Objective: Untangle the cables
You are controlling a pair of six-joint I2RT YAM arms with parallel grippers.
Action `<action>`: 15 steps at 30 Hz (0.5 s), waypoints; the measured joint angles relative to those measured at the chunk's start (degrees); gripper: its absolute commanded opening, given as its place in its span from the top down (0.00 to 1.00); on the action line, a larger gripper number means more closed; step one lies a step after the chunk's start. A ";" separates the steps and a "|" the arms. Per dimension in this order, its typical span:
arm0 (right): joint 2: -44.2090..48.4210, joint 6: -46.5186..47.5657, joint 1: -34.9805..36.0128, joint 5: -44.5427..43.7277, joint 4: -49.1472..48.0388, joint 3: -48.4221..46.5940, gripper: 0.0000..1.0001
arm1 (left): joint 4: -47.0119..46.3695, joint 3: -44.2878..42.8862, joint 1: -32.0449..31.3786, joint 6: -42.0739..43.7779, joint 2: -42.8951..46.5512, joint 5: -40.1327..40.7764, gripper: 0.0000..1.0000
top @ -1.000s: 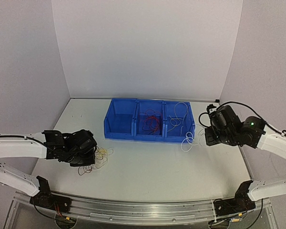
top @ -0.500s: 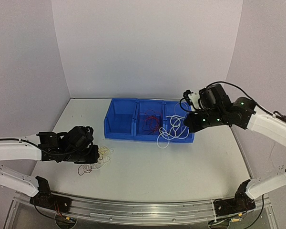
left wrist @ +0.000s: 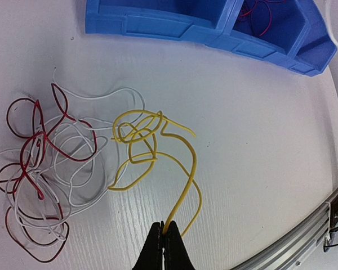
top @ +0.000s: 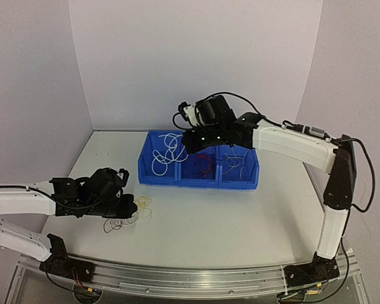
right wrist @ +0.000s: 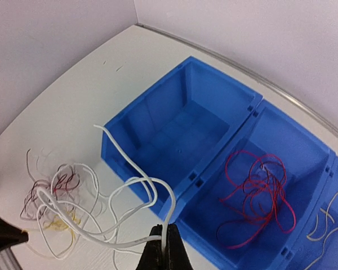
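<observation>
Now that the right hand (top: 185,138), clamped on a white cable (top: 163,154), has swung from 3 o'clock to above the leftmost blue bin (top: 153,171), that strand hangs free, while the left hand (left wrist: 163,235) pinches a yellow cable (left wrist: 187,169) beside the 8 o'clock tangle (left wrist: 45,169)

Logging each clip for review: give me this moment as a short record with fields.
left fingers: shut on yellow cable, low over table
right fingers: shut on white cable, held above blue bins
table pile: red and white cables, tangled
middle bin: red cables
</observation>
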State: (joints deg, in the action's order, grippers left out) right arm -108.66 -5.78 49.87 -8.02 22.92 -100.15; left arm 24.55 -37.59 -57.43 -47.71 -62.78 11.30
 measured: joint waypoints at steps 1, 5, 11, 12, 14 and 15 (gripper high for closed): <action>-2.47 0.55 0.03 -1.04 -0.72 -2.53 1.00 | -0.33 0.39 0.00 0.02 0.04 -0.24 1.00; -11.93 3.08 0.04 -4.70 -3.21 -12.05 1.00 | -1.30 1.21 0.00 0.17 0.06 -1.08 1.00; -23.01 6.19 -0.04 -5.69 -4.57 -23.71 0.72 | -3.33 1.40 0.00 0.91 0.06 -2.27 1.00; -24.22 6.43 -0.04 -5.78 -4.73 -24.87 0.64 | -3.70 1.40 0.00 1.06 0.06 -2.37 1.00; -25.29 7.02 -0.04 -5.57 -4.88 -25.38 0.56 | -4.24 1.40 0.00 1.38 0.06 -2.54 1.00; -25.35 7.00 -0.03 -5.24 -4.72 -25.37 0.53 | -4.47 1.40 0.00 1.45 0.06 -2.62 1.00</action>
State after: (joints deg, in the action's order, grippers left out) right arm -134.00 1.22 49.84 -13.26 18.20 -125.52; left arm 20.08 -36.18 -57.43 -46.26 -62.72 8.67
